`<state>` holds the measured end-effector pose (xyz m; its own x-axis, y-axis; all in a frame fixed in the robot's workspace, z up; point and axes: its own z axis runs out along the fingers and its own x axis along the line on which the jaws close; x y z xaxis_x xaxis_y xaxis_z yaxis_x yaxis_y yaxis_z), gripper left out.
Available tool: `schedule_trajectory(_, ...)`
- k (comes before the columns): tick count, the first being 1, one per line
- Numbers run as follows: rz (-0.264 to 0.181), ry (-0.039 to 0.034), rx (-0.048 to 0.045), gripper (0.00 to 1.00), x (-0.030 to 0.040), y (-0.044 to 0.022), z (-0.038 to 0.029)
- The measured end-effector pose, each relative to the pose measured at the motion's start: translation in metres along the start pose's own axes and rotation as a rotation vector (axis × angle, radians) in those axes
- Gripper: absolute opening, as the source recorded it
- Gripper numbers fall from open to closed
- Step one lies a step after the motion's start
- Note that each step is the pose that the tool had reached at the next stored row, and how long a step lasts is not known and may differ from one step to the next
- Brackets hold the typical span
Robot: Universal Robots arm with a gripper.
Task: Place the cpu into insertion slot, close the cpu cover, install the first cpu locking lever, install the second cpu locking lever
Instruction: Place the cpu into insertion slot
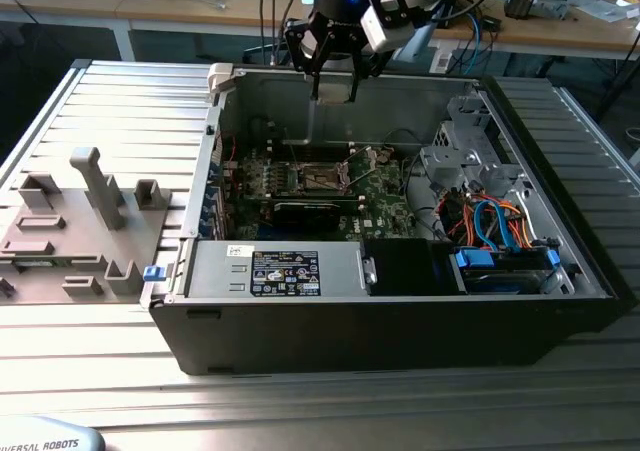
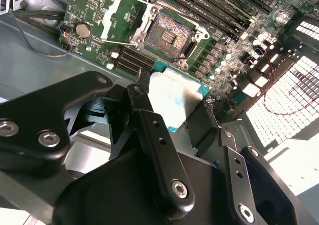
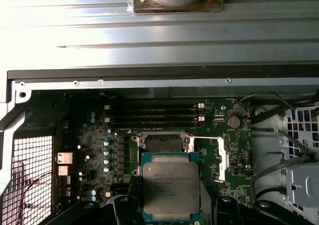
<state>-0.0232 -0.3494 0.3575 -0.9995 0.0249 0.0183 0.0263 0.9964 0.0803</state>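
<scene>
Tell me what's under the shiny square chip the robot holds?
The green circuit board with its open square socket showing. The silver-grey square chip covers whatever lies directly beneath.

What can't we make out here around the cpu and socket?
- First wrist view: the cpu covers part of the socket; the picture edge cuts the cpu.
- Second wrist view: links of the claw hide where it grips the cpu.
- Both wrist views: cpu underside faces away.
- Exterior view: socket detail too small to tell.
</scene>
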Motion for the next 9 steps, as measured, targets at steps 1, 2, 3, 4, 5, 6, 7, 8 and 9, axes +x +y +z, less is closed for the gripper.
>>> schedule_trajectory(1,0.000,0.0001,0.0000,0.54,0.0000,-0.0001,0.0014)
schedule_trajectory(2,0.000,0.0000,0.0000,0.54,-0.0001,-0.0002,0.0030)
schedule_trajectory(3,0.000,0.0000,0.0000,0.54,-0.0001,-0.0003,0.0031)
schedule_trajectory(4,0.000,0.0000,0.0000,0.54,-0.0001,-0.0003,0.0032)
schedule_trajectory(5,0.000,0.0000,-0.0001,0.54,-0.0001,-0.0003,0.0035)
schedule_trajectory(6,0.000,0.0000,0.0000,0.54,-0.0001,-0.0003,0.0038)
schedule_trajectory(7,0.000,0.0000,0.0000,0.54,-0.0001,-0.0003,0.0040)
schedule_trajectory(8,0.000,0.0001,0.0001,0.54,-0.0001,-0.0003,0.0040)
schedule_trajectory(9,0.000,0.0001,0.0000,0.54,-0.0001,-0.0003,0.0040)
